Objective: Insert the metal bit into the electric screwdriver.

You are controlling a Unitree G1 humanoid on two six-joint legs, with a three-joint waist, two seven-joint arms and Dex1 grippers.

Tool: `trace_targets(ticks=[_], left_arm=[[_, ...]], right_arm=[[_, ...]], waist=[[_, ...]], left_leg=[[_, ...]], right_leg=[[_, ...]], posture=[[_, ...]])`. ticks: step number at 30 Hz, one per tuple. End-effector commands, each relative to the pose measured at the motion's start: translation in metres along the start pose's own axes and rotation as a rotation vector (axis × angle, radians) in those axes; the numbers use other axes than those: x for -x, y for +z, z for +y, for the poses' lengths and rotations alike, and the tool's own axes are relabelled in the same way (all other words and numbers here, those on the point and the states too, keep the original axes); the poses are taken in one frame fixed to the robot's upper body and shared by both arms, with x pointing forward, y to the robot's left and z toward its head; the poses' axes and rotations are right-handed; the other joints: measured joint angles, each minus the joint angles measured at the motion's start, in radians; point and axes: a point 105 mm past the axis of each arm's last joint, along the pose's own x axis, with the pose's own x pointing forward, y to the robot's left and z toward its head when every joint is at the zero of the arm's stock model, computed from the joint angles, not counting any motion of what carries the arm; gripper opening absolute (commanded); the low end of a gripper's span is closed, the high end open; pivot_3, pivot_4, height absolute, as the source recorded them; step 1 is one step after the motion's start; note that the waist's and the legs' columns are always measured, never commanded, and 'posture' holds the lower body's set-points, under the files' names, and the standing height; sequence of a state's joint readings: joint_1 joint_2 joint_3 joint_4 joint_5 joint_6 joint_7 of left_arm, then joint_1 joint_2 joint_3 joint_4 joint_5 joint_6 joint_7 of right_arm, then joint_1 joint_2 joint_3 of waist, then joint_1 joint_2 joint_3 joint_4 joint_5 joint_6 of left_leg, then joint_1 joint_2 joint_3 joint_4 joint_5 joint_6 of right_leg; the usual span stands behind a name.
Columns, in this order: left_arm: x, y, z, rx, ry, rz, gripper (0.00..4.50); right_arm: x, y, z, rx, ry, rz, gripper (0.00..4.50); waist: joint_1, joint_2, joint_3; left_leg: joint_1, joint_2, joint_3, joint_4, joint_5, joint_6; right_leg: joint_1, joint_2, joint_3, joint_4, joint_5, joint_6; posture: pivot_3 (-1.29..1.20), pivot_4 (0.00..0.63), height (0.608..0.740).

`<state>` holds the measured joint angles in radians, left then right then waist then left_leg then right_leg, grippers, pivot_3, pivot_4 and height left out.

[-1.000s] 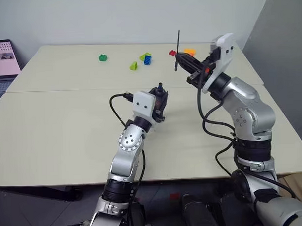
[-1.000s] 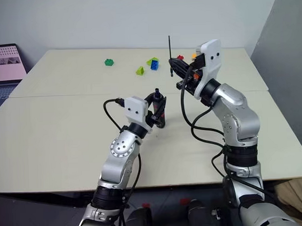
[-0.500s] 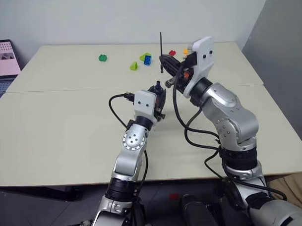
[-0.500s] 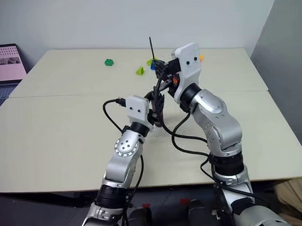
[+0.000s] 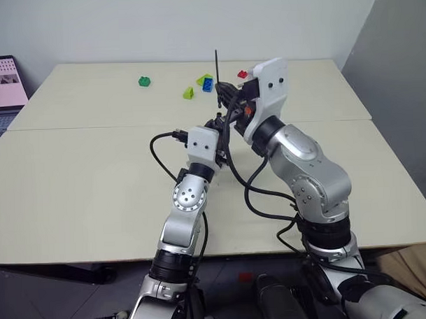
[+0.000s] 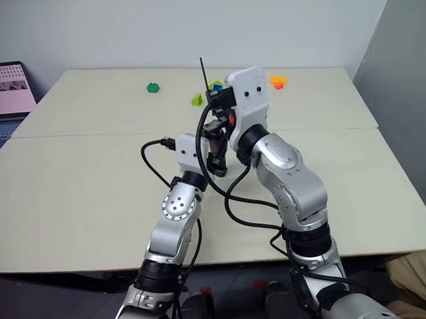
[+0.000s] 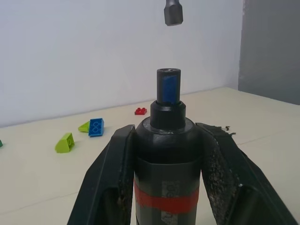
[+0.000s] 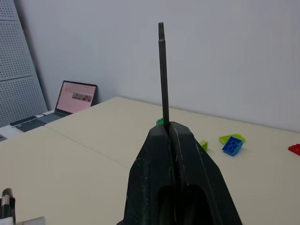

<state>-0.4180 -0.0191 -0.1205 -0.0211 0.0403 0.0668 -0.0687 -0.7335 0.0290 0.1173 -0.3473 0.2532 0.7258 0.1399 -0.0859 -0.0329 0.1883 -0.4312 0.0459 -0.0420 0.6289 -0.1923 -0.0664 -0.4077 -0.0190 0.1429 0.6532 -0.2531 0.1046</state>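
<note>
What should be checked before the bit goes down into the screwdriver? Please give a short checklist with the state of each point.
1. Left gripper holds the electric screwdriver firmly, jaws on both sides: ok.
2. Screwdriver socket faces up and is free: ok.
3. Right gripper is shut on the metal bit: ok.
4. Bit end hangs above the socket, not yet inside: ok.
5. Bit lined up exactly with the socket: cannot tell.
6. Toy bricks lie far from both arms: ok.

Silver arms (image 5: 307,163), black cables, white wrist housings
</note>
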Motion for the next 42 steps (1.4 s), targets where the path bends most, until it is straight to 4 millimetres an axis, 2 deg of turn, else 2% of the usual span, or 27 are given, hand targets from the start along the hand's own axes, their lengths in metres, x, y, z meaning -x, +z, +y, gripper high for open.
trace_targets(ticks=[1,8,22,42], left_arm=[[-0.003,0.01,0.003,0.054,0.022,-0.029,1.63],[0.0,-0.002,0.005,0.03,0.019,0.028,1.63],[0.001,-0.003,0.006,0.0,0.02,0.037,1.63],[0.002,-0.005,0.008,-0.009,0.028,0.04,1.63]], right_arm=[[0.001,0.019,0.004,0.008,0.001,-0.087,0.0],[-0.002,0.018,0.004,-0.031,-0.001,-0.102,0.0],[-0.015,0.014,0.003,-0.012,-0.08,-0.08,0.0],[-0.014,0.006,0.01,0.009,-0.091,-0.057,0.0]], waist=[[0.0,0.0,0.0],[0.002,0.0,0.0],[0.001,0.0,0.0],[0.001,0.0,0.0]], left_leg=[[0.0,0.0,0.0,0.0,0.0,0.0],[0.0,0.0,0.0,-0.001,0.0,0.0],[0.0,0.0,0.0,-0.002,0.0,0.0],[-0.001,0.0,0.0,-0.002,0.0,0.0]], right_leg=[[0.0,0.0,0.0,0.0,0.0,0.0],[0.001,0.0,0.0,-0.004,0.0,0.0],[0.002,0.0,0.0,-0.006,0.0,-0.002],[0.001,0.0,-0.001,-0.007,-0.002,-0.004]], posture=[[0.0,0.15,0.74],[0.0,0.15,0.74],[0.0,0.15,0.74],[0.0,0.15,0.74]])
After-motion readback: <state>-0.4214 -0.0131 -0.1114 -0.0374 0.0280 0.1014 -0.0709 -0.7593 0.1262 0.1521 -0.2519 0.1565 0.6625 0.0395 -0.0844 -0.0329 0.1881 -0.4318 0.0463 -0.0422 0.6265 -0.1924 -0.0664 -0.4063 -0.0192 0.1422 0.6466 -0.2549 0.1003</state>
